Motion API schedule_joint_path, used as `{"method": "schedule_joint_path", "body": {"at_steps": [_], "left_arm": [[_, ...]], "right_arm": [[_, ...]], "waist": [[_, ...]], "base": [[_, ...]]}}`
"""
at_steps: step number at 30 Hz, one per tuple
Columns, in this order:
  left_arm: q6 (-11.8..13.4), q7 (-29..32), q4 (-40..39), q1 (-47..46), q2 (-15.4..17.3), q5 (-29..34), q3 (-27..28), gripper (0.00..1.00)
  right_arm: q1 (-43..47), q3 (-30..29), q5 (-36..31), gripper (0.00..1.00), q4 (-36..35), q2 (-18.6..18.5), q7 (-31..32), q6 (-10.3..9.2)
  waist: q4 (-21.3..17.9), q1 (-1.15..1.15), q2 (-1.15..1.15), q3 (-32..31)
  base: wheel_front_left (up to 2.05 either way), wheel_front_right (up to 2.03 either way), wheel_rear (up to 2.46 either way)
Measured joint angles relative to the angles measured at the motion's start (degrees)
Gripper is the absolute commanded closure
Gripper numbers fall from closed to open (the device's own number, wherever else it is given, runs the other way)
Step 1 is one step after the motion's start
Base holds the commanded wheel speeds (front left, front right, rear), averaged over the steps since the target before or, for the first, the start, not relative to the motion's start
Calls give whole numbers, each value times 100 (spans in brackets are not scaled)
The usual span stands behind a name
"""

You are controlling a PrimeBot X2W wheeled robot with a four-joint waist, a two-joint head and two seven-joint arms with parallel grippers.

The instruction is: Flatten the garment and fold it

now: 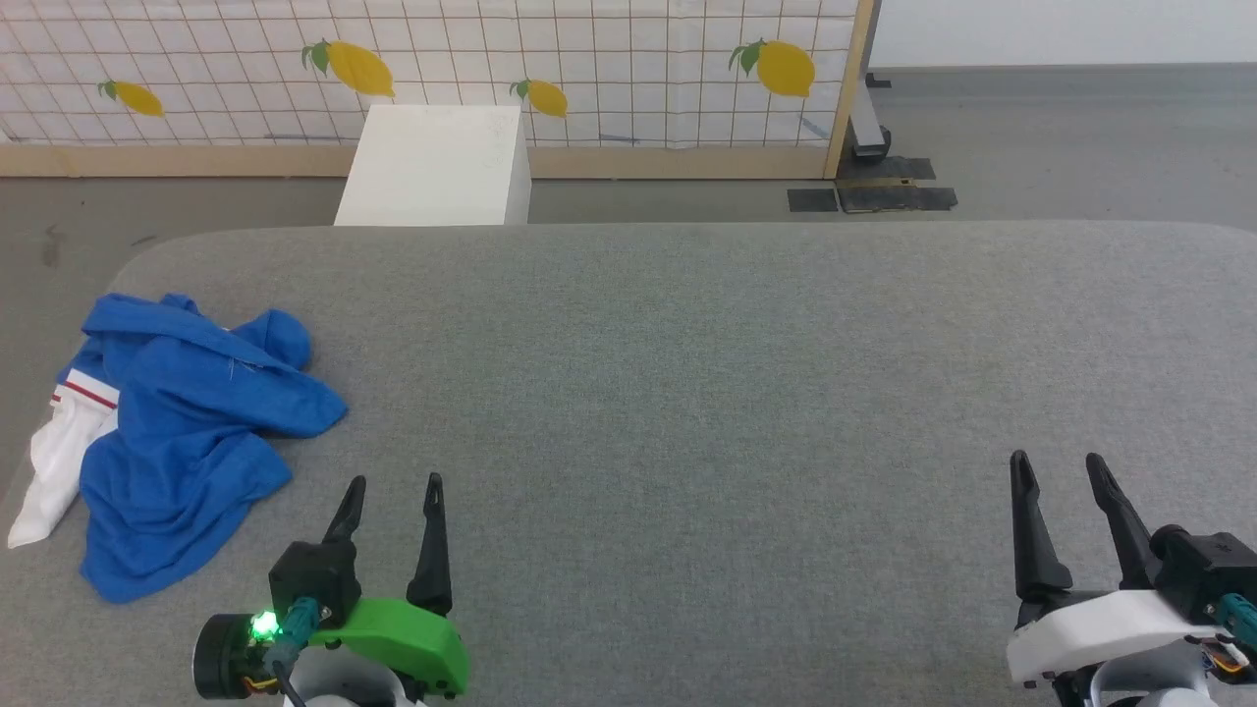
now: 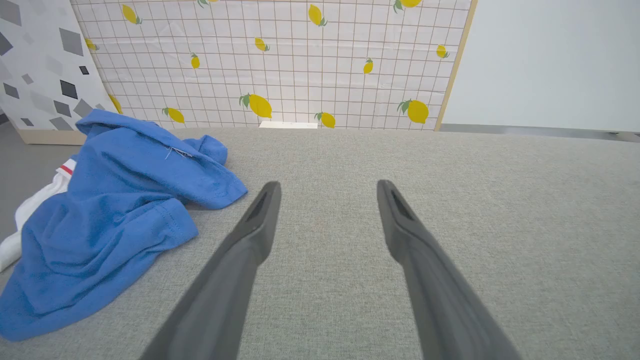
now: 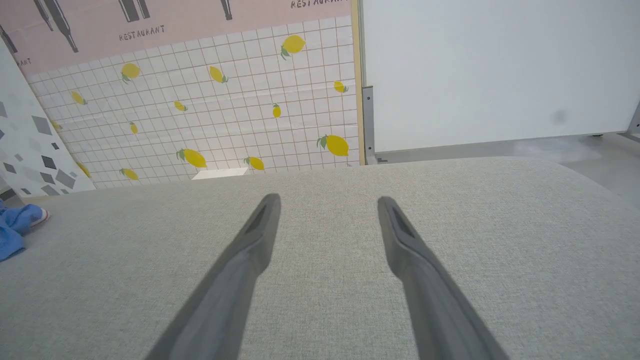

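Head view: crumpled garment (image 1: 187, 432) beside left gripper (image 1: 390, 481).

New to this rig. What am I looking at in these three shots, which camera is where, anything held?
A wheeled robot with two arms. The wide shot is from its head camera, looking down at a grey fabric-covered table. The other two are from wrist cameras, each looking along that arm's two dark fingers. The left gripper and right gripper have their jaws open and hold nothing. A crumpled blue garment with a white sleeve lies at the table's left end, untouched. A lemon-print panel stands behind.
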Motion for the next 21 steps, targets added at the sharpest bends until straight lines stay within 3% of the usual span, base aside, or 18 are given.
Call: {"method": "schedule_joint_path", "body": {"at_steps": [21], "left_arm": [[-31, -244, 144, -21, 0, -86, -46, 0]], "right_arm": [[119, -70, 108, 0, 102, 0, -224, 0]], "waist": [[78, 0, 0, -115]], "base": [[0, 0, 0]]}}
